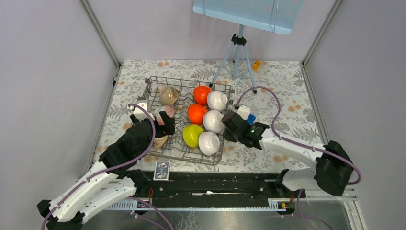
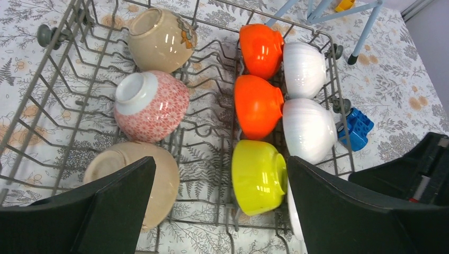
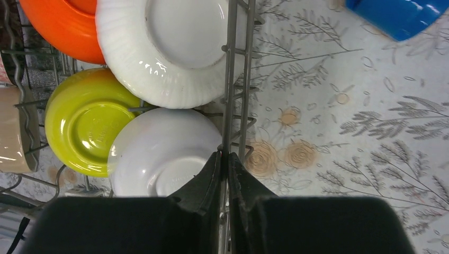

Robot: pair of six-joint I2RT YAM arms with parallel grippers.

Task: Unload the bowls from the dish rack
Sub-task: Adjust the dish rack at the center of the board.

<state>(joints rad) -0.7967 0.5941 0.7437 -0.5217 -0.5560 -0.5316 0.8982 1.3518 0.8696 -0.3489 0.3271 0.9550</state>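
Our right claw (image 3: 227,159) is clenched almost shut at the dish rack (image 3: 233,79)'s right-edge wire, against the rim of the white bowl (image 3: 159,159) in its near-right corner. We cannot tell whether it pinches rim or wire, and we should catch the wire alone. Meanwhile our left claw (image 2: 219,165) hangs released above the rack. Just outside, a blue block (image 3: 407,16) lies on the counter (image 3: 344,159).

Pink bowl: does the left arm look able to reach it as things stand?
Probably yes: the open left hand hangs above the rack, the pink bowl lies just ahead, and nothing covers it.
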